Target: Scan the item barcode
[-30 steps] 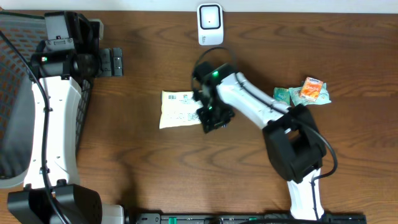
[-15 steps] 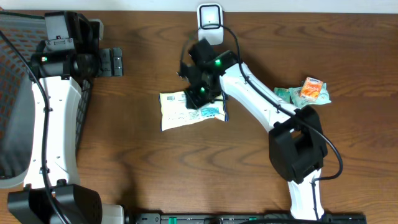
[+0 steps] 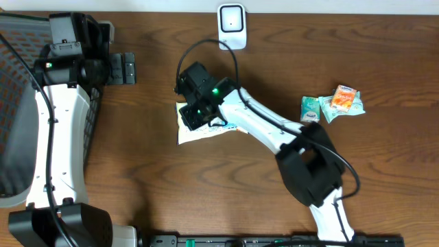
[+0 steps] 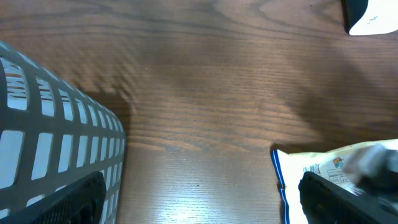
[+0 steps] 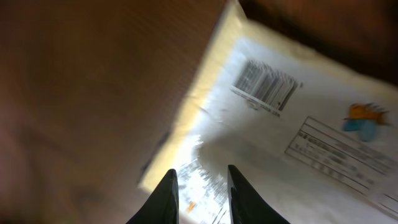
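A white snack packet lies mid-table. Its printed barcode shows in the blurred right wrist view. My right gripper is down over the packet's left part. In the right wrist view the right gripper has its fingers close together with nothing pinched between them. The white scanner stands at the table's far edge, a little right of the gripper. At the far left my left gripper rests wide open with nothing in it. The packet's edge shows in the left wrist view beside one dark finger.
A grey mesh basket sits at the left edge and also fills the lower left of the left wrist view. Green and orange packets lie at the right. The scanner's corner shows at that view's top right.
My right gripper has swept from the packet's right end up and over to its left part, its fingers closing in. The packet has shifted and turned only slightly. The left arm has not moved.
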`<state>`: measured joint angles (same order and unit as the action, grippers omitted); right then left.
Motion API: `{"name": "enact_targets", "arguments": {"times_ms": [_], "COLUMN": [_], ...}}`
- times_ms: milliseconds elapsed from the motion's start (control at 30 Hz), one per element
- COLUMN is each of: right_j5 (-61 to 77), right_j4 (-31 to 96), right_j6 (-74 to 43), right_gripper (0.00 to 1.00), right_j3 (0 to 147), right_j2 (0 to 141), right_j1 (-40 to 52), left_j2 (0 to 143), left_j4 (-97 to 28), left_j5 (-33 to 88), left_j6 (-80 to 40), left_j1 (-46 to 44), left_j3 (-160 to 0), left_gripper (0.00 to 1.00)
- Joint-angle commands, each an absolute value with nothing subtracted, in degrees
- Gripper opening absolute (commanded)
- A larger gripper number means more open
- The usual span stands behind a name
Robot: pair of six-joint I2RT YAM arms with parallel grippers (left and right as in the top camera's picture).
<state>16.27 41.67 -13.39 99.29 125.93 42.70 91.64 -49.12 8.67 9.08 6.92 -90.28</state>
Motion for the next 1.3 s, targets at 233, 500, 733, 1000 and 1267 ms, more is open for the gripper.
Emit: {"name": "enact_targets", "arguments": {"times_ms": [233,500,733,1000,1267], "right_j5": [16.0,18.3,18.3,8.8,1.6], "right_j4": [42.7,42.7,47.2,51.2,51.2], "right_j6": [-18.7,-16.4,-13.5,-15.8,-16.3], "right_gripper": [0.20,0.25,0.32,0.25,0.19], "right_j3": [98.5,100.8,106.4,106.0,106.2], "right_j2": [132.2,132.4,128.4,128.4,135.9], "right_j1": [40.9,39.9,39.2,40.4,43.4], "left_j2": [91.7,91.7,91.7,91.7,91.7], "left_j4": [-49.3,-49.3,-49.3,-49.3,-49.3], "left_j5": [8.4,8.4,8.4,8.4,8.4], "left_j6": [9.8,9.8,9.8,9.8,9.8], "left_j1": [6.8,6.8,6.8,6.8,6.8], "left_j3": [-91.0,-91.0,-91.0,-91.0,-91.0], "left_gripper": [0.97,0.98,0.98,0.97,0.98]}}
